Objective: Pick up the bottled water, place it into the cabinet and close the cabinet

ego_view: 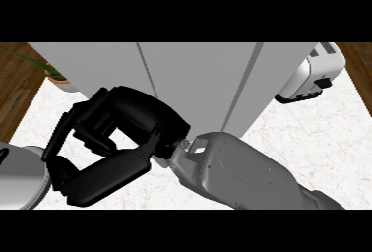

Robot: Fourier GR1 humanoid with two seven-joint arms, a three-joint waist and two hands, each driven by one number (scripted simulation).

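A: Logging head view. Any writing or labels showing?

B: None legible. The white appliance (312, 74) sitting right of the cabinet (196, 74) is showing dark slots and a knob, no text I can read.

A: Bottled water, where is it lying and which way is it pointing?

B: Not showing anywhere in view. Can't tell where it is, so axis and heading can't be told either.

A: Hand status?

B: One hand in view, the right hand (120, 142), w/ its grey forearm (240, 172) coming in from lower right. It is hanging just in front of the cabinet, at the left part of the front. Fingers (65, 133) are curling inward toward the thumb, w/ bare counter (305, 142) showing through the loop; nothing seen inside it. Whether it is touching the cabinet front, can't tell.

A: Cabinet itself?

B: One cabinet, pale grey, two vertical seams running down its front. Open or closed: can't tell from this angle.

A: Counts for the rest?

B: One potted plant (51, 69) left of the cabinet. One grey round shape (18, 177) front-left of the cabinet, cut by the frame edge; can't ID it.
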